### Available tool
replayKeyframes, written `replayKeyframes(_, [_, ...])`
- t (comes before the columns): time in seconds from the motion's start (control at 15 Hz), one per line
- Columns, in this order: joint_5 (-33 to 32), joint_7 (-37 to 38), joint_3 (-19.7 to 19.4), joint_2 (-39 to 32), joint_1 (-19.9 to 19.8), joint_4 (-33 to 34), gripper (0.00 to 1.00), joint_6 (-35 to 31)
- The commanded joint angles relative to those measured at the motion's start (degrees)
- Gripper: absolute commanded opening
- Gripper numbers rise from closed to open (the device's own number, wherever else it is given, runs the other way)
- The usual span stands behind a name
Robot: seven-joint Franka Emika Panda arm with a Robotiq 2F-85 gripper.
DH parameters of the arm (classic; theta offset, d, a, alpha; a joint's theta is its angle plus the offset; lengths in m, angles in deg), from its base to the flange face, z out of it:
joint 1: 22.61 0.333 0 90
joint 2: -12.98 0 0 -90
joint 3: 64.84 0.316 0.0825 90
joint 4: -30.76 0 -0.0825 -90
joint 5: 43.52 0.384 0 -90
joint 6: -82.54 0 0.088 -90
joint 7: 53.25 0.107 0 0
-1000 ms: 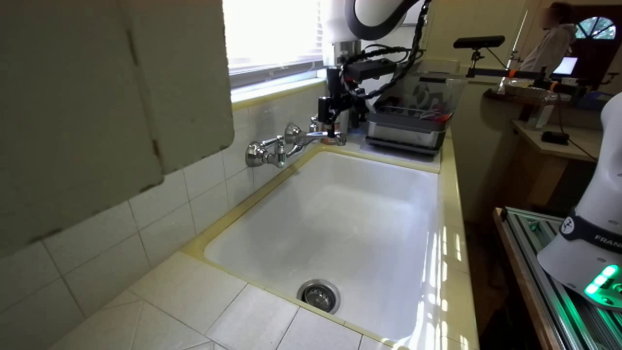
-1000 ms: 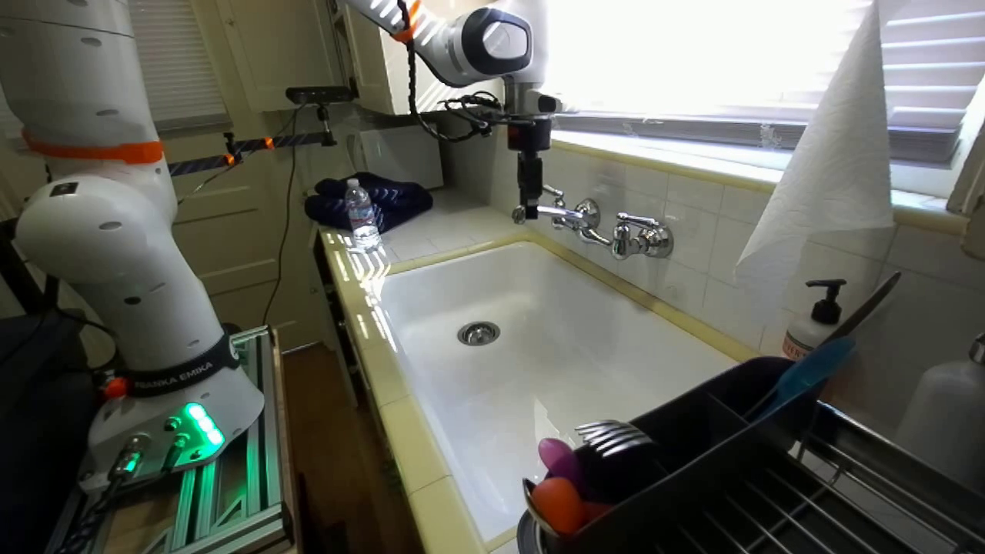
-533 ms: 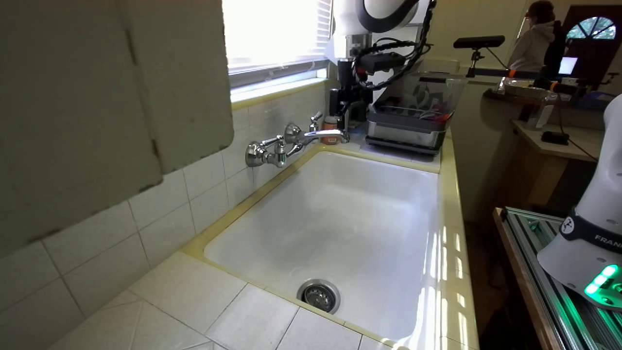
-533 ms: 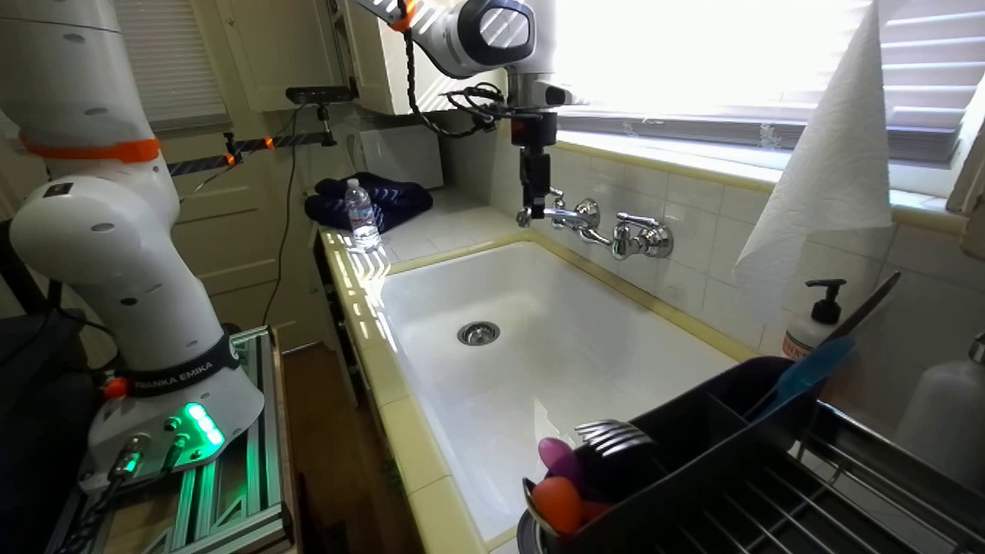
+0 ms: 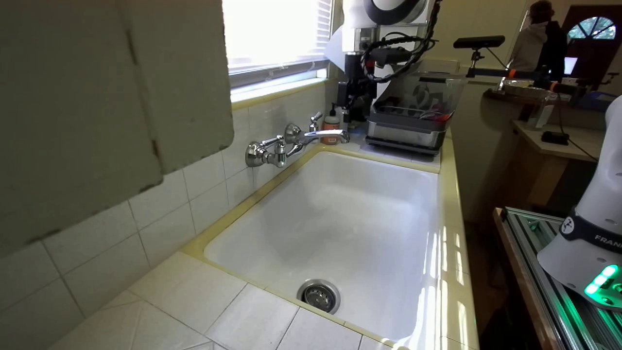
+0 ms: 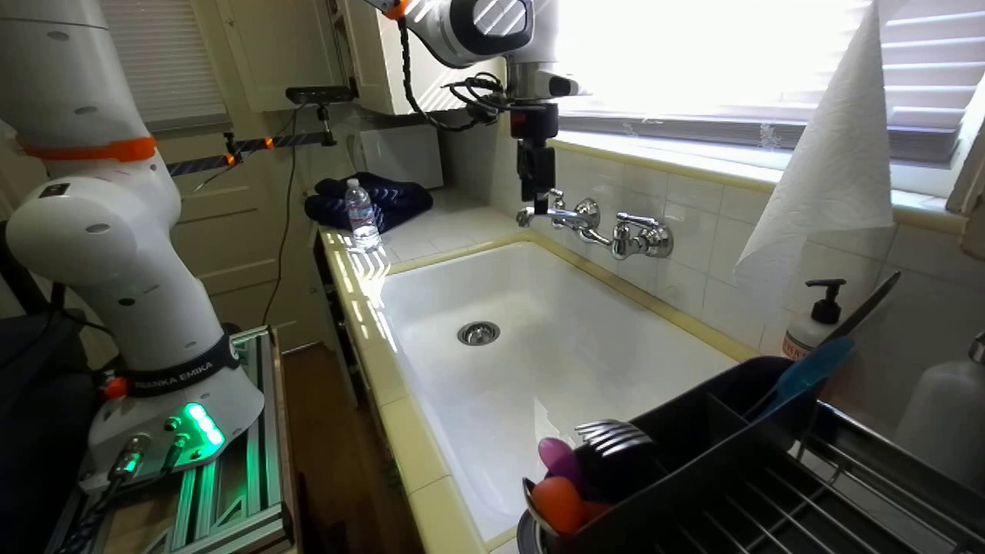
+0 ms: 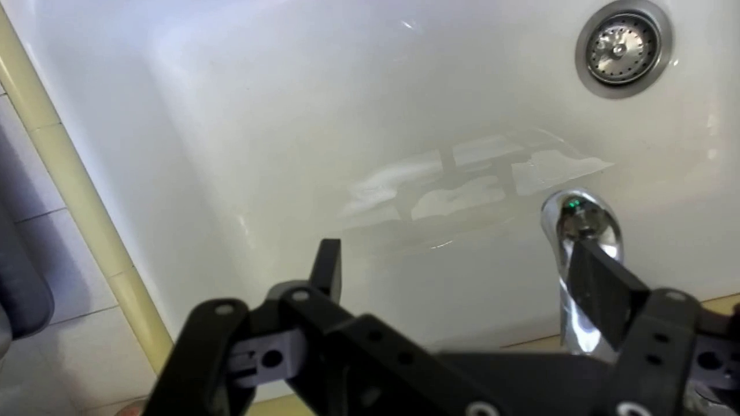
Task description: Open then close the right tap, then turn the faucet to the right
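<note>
The faucet is a chrome spout (image 5: 324,133) projecting from the middle of the wall fixture over the sink. It also shows in an exterior view (image 6: 554,215) and in the wrist view (image 7: 569,306). The right tap (image 5: 315,118) is the chrome handle on the dish rack side; it shows nearer in an exterior view (image 6: 636,222). Its lever is hidden in the wrist view. My gripper (image 7: 457,245) is open and empty. It hangs pointing down, above the spout and on its dish rack side. One finger overlaps the spout in the wrist view.
The white sink (image 6: 431,385) lies below, with a drain (image 7: 620,51). A dish rack (image 5: 406,131) with utensils stands at one end. A soap bottle (image 5: 331,127) is near the fixture. The twin handle (image 5: 265,153), window sill (image 6: 669,165) and hanging paper towel (image 6: 823,154) are along the wall.
The spout's tip swung slightly toward the dish rack side during the first half second. My gripper moved that way, then rose up off the spout.
</note>
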Motion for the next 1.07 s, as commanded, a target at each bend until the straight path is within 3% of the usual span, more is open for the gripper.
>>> replayKeyframes(0.0, [3.4, -4.5, 0.2, 4.7, -0.4, -2.7, 1.0, -1.0])
replayKeyframes(0.8, [2.8, -3.6, 2.5, 14.7, 0.6, -4.4, 1.0, 0.5])
replayKeyframes(1.0, [2.5, -3.0, 2.7, 13.2, 0.4, -2.6, 1.0, 0.2])
